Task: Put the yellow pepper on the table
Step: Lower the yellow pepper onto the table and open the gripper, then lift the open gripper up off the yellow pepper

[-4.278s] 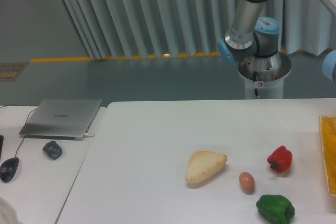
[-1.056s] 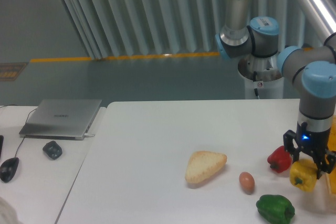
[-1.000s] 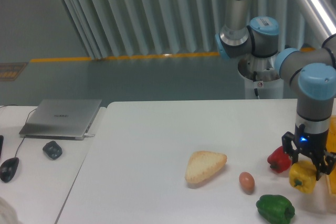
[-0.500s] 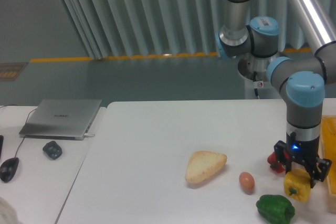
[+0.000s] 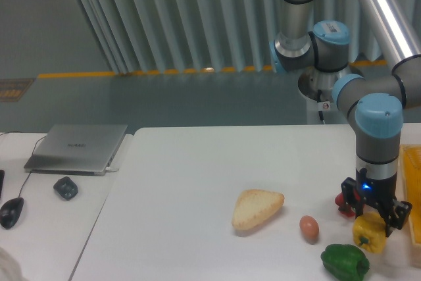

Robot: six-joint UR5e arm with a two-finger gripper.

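A large white surface (image 5: 197, 182) is seen from a fixed camera, with a grey and blue robot arm (image 5: 377, 129) reaching down over its 4 o'clock area. At the end of the arm, the black fingers (image 5: 346, 194) are clamped on either side of a yellow pepper (image 5: 368, 231), which is held from above. The gripper (image 5: 372, 210) points straight down. Whether the yellow pepper touches the surface cannot be told; its underside is seen close to it.

A red pepper (image 5: 341, 202) is seen at 10 o'clock from the yellow pepper, just beside it and partly hidden behind the fingers. A green pepper (image 5: 345, 262) lies on the surface at 7 o'clock from the yellow pepper, close to it, near the bottom edge of the view. A small brown egg (image 5: 309, 228) is placed at 9 o'clock from the yellow pepper, apart from it. A pale triangular slice of bread (image 5: 256, 208) lies further along at 9 o'clock, near the egg. A yellow tray (image 5: 411, 182) is cut off by the right edge of the view, at 3 o'clock from the arm.

At 9 o'clock in the scene, a second white desk (image 5: 46, 208) carries a closed grey laptop (image 5: 77, 147), a small dark object (image 5: 65, 187) and a black mouse (image 5: 11, 212).
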